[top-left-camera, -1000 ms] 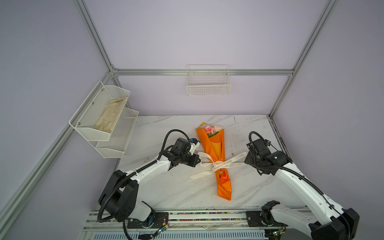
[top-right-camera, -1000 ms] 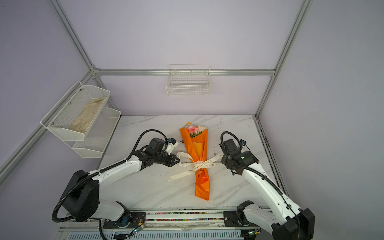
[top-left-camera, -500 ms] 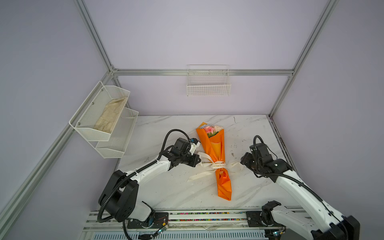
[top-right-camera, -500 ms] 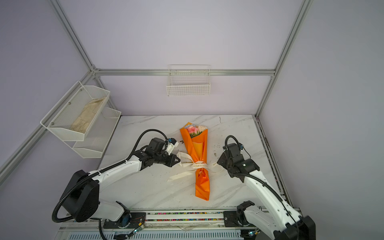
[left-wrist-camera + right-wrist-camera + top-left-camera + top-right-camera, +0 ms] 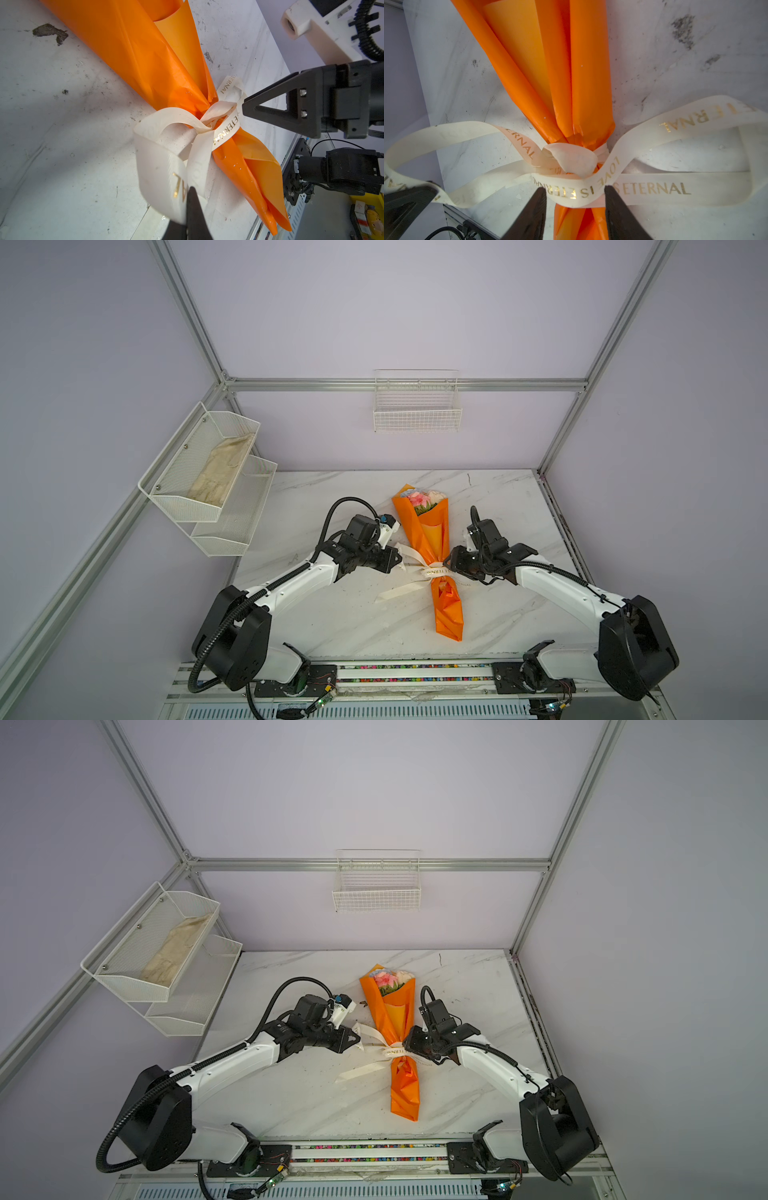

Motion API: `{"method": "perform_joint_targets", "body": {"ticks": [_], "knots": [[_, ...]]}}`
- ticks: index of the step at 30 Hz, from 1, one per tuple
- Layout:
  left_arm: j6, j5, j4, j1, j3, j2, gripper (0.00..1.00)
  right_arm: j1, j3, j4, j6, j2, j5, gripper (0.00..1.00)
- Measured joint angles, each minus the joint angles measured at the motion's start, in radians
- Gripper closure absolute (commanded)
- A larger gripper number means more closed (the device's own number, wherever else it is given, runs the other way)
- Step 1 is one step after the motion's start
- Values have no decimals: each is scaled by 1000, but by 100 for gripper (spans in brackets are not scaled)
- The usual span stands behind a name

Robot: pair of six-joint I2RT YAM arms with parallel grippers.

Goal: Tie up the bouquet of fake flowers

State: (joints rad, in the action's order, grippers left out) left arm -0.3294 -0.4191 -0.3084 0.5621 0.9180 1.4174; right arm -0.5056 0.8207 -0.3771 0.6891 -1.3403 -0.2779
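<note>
The left gripper (image 5: 190,194) is clamped tight on a loop of the cream ribbon (image 5: 654,188), which runs from its tips to the knot just ahead. The right gripper (image 5: 574,192) has its jaws parted, with a lettered strand of the ribbon lying across the gap at its tips. The bouquet of fake flowers (image 5: 432,539) lies on the marble table (image 5: 332,614) between the two grippers. Its tied waist is right at the right gripper's tips and near the left's.
</note>
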Motion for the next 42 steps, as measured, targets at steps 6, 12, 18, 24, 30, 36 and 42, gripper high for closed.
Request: {"method": "perform_joint_targets", "body": {"ticks": [6, 12, 18, 24, 30, 36, 42], "knots": [[0, -1, 0, 0, 0, 0, 100, -8, 15, -2, -13, -85, 13, 74], [0, -1, 0, 0, 0, 0, 100, -12, 26, -10, -22, -77, 39, 88], [0, 3, -1, 0, 0, 2, 100, -12, 29, -61, -16, 9, 77, 86], [0, 6, -9, 0, 0, 29, 100, 5, 27, -135, 11, 103, 169, 92], [0, 21, -2, 0, -26, 20, 100, 240, -42, -161, 34, 197, 289, 92], [-2, 43, 4, 0, -104, -33, 94, 413, -79, -182, 39, 277, 438, 89], [-26, 98, 18, 0, -169, -39, 71, 468, -80, -181, 52, 358, 591, 72]]}}
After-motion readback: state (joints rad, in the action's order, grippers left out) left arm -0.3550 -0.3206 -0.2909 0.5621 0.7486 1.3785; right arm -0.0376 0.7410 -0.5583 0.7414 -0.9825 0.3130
